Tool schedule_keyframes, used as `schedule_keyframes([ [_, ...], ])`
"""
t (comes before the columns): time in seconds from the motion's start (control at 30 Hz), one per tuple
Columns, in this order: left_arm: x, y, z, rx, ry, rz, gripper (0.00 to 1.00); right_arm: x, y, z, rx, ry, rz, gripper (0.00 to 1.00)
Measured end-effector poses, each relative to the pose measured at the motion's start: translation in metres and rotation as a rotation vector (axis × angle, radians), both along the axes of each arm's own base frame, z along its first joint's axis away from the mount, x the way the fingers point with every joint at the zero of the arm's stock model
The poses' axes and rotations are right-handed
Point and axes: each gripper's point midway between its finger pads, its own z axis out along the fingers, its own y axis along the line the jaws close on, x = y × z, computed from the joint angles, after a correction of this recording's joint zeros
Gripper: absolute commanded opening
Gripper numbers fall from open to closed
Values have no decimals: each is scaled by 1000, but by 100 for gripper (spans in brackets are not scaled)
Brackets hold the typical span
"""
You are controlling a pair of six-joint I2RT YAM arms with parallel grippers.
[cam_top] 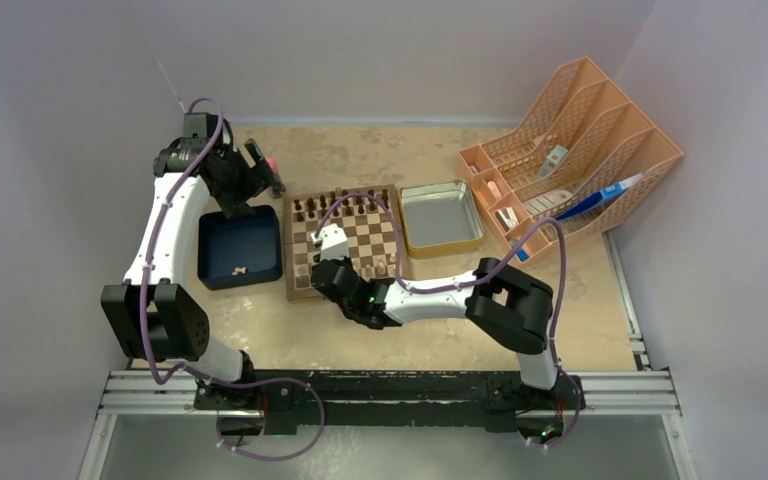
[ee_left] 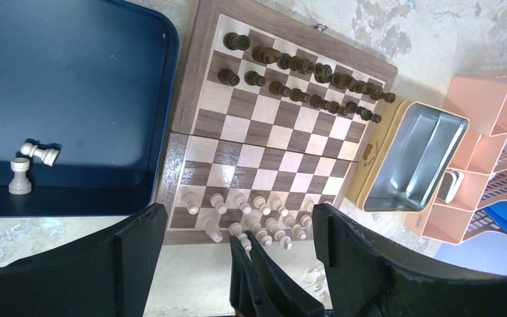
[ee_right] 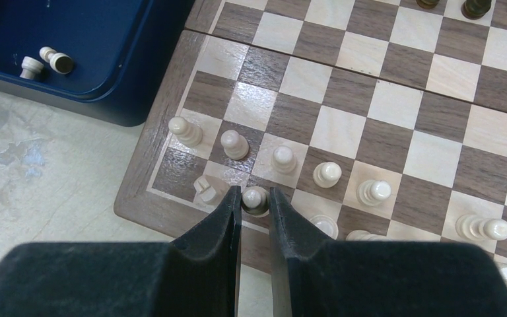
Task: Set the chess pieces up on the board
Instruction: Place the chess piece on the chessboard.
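Observation:
The board holds dark pieces in two rows at its far side and pale pieces in two rows at its near side. My right gripper is low over the near left corner, its jaws closed narrowly round an upright pale piece on a back-row square. This gripper also shows in the top view. My left gripper is wide open and empty, held high beyond the blue tray. Two pale pieces lie in the tray, both on their sides.
The dark blue tray sits left of the board. An open metal tin sits to the right. A pink file rack with small items stands at the back right. White walls close in on both sides.

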Motion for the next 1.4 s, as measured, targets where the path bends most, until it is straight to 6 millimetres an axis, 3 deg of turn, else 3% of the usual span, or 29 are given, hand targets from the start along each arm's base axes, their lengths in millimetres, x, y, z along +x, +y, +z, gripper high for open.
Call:
schedule_keyframes([
  [0.4,0,-2,0,-10,1,-5,80,-4,-1,-14,-30,0,-2,1],
  [1.4,8,-4,4,-22,-6,-12,80,-2,-3,-20,-42,-4,-19,21],
])
